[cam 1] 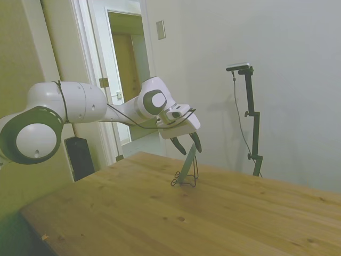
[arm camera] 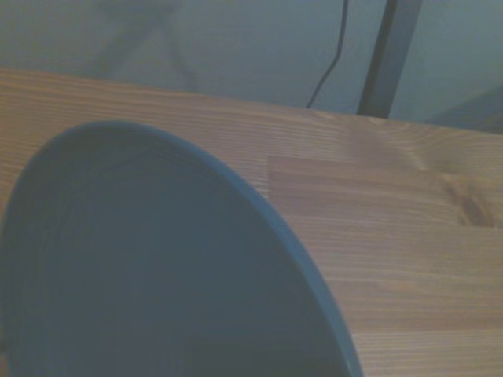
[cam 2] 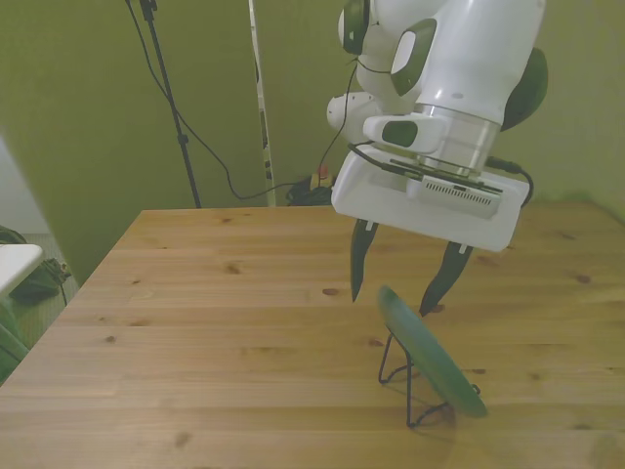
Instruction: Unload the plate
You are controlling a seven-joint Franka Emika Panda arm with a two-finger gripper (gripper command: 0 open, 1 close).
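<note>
1. Wooden plank table [cam 2: 195, 293] – carries only the stand and plate, which sit toward the front view's right, near the side view's far edge.
2. White two-finger robot hand [cam 2: 395, 288] – hangs just above the plate's top rim, dark fingers spread wide, one either side of the rim, gripping nothing. Likely lined up to close on the top edge, a part free of the wire.
3. Small round dark green plate [cam 2: 430, 357] – on the table, propped on edge in the stand, leaning back instead of lying flat; that keeps its rim up where fingers can reach. In the front view its diameter runs upper left to lower right, concave face turned up toward the hand. In the side view [cam 1: 187, 165] it's a thin tilted sliver.
4. Thin black wire stand [cam 2: 400, 376] – cradles the plate's lower edge and props its back.
</note>
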